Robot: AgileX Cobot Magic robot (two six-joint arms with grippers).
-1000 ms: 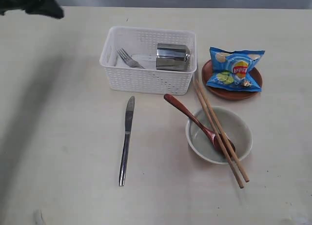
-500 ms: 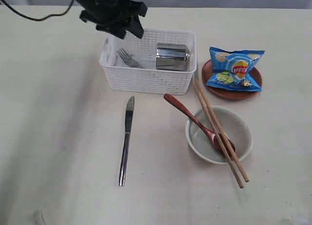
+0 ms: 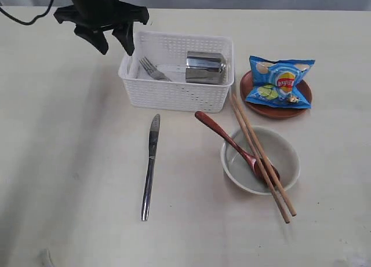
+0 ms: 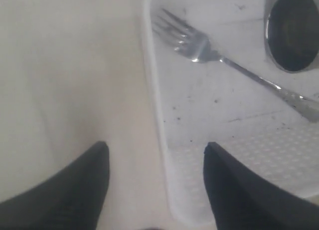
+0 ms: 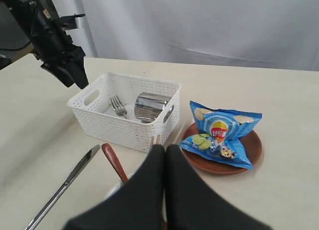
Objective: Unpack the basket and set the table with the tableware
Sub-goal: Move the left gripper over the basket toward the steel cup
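The white basket (image 3: 177,96) holds a steel fork (image 3: 152,69) and a steel cup (image 3: 205,68) lying on its side. My left gripper (image 3: 115,48) hangs open above the basket's left end, empty; its fingers (image 4: 89,180) straddle the rim (image 4: 152,105), with the fork (image 4: 199,45) and cup (image 4: 294,30) beyond. On the table (image 3: 69,163) lie the knife (image 3: 150,165), and the wooden spoon (image 3: 223,138) and chopsticks (image 3: 261,160) resting in the cream bowl (image 3: 290,154). The brown plate (image 3: 306,96) sits at the right. My right gripper (image 5: 165,149) is shut and empty, out of the fixed camera's view.
A blue chip bag (image 3: 278,81) lies on the plate. The chopsticks' far ends touch the basket's right front corner. The left arm (image 5: 55,40) reaches in from the table's far left corner.
The left arm swung in from the top left to the basket's left end, and its jaws opened wide. Nothing on the table moved; the right gripper stayed shut.
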